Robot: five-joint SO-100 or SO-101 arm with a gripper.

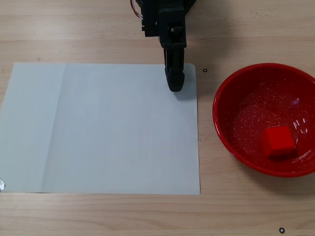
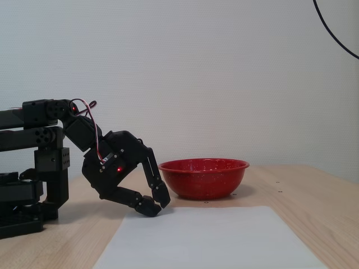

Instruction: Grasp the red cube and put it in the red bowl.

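The red cube (image 1: 278, 141) lies inside the red bowl (image 1: 231, 108), right of the bowl's middle, in a fixed view from above. In a fixed view from the side the bowl (image 2: 203, 178) stands on the table and the cube is hidden behind its wall. My black gripper (image 1: 175, 84) is shut and empty, folded down with its tip just over the far right corner of the white paper, well left of the bowl. From the side the gripper (image 2: 155, 205) rests low by the paper's edge.
A white sheet of paper (image 1: 103, 128) covers the wooden table left of the bowl. The arm's base (image 2: 28, 168) stands at the left in the side view. Small black marks (image 1: 204, 70) dot the table.
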